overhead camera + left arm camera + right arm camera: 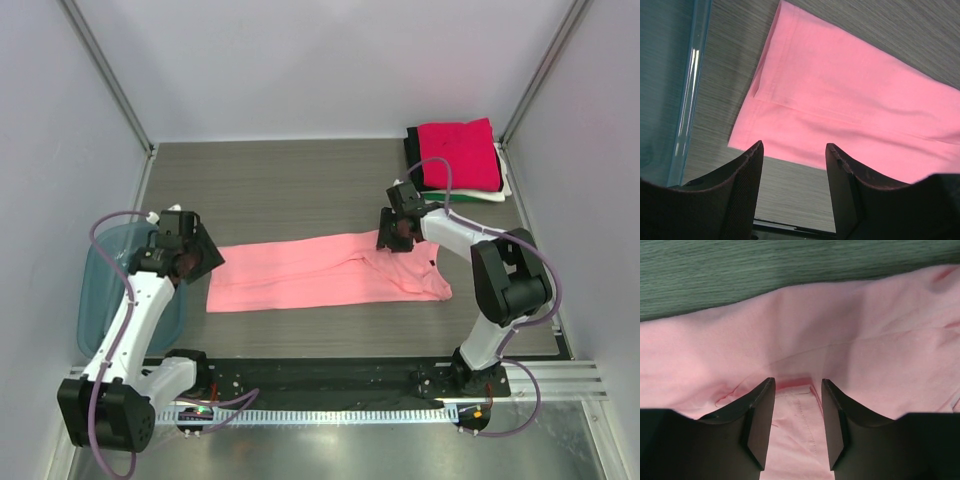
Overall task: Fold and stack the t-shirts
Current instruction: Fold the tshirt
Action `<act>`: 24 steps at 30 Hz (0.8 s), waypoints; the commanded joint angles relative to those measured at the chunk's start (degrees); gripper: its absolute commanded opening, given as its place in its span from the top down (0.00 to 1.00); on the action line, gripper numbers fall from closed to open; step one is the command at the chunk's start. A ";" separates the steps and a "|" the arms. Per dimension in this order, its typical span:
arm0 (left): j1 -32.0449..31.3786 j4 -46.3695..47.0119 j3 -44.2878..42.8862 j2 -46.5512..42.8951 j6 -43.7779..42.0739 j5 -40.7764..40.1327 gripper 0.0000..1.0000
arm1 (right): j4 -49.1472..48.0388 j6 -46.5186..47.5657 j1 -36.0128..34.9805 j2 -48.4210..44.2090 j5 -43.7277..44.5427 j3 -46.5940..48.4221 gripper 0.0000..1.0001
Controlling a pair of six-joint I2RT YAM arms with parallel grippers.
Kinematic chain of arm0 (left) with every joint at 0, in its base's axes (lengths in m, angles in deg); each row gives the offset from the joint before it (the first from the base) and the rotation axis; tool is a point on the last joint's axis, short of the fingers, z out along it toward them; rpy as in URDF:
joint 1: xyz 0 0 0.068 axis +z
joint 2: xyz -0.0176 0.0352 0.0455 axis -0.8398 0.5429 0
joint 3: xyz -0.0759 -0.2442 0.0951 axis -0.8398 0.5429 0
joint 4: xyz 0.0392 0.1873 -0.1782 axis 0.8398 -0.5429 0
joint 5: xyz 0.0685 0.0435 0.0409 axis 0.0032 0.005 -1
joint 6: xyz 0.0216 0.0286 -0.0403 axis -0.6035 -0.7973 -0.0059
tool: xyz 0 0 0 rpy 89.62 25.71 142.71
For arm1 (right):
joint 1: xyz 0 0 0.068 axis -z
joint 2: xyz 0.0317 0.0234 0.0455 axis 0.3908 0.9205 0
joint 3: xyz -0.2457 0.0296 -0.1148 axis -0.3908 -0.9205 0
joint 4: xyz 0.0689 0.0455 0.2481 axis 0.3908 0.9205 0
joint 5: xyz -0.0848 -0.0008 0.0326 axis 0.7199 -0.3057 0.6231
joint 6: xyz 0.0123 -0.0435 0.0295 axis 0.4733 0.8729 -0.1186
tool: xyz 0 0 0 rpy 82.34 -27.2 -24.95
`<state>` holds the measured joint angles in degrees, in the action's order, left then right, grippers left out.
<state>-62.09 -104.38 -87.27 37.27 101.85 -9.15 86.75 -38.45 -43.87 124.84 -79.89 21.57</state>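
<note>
While my left gripper [205, 256] [794, 147] hangs over the near-left corner of the salmon-pink t-shirt [320, 272] [840, 100], its 2 fingers [742, 185] stand parted about halfway, nothing between them. Through the gap I see the shirt's near edge and bare table [280, 190] [790, 200] below it. No contact with the cloth visible from the left wrist view. The blue bin [100, 290] [665, 75] sits just to my left, its rim close to the shirt's left end but apart from it.

My right gripper [393, 238] [798, 382] is down low over the far-right part of the same shirt [840, 325], near the collar end. Jaws parted, a moderate gap, not clamped. A small raised fold with a darker pink stitched hem lies right between the 2 fingertips [762, 410]. Can't tell if the tips touch the cloth. Grey table [740, 270] shows beyond the shirt's far edge.

The pink shirt lies flat as 1 long strip across the table middle, left to right, wrinkled at the right end. Folded stack [458, 152] sits in the far-right corner, well apart: magenta-red on top, with black, white and a sliver of green under it.
</note>
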 commanded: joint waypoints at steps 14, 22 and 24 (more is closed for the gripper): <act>-0.13 -1.15 -0.05 -2.84 -2.78 -1.07 0.46 | 1.19 -0.09 -2.78 -2.73 2.30 1.48 0.99; -0.13 -0.80 0.12 -3.02 -2.69 -1.16 0.46 | 3.65 -3.94 -7.95 -11.78 4.06 -4.93 0.99; -0.13 -0.71 0.12 -3.20 -2.78 -1.24 0.45 | 3.74 -5.09 -9.19 -14.68 4.41 -8.08 0.99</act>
<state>-62.09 -105.63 -87.25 35.36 99.79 -9.67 89.29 -40.70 -51.12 114.80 -77.20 16.98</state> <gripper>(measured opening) 0.546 0.023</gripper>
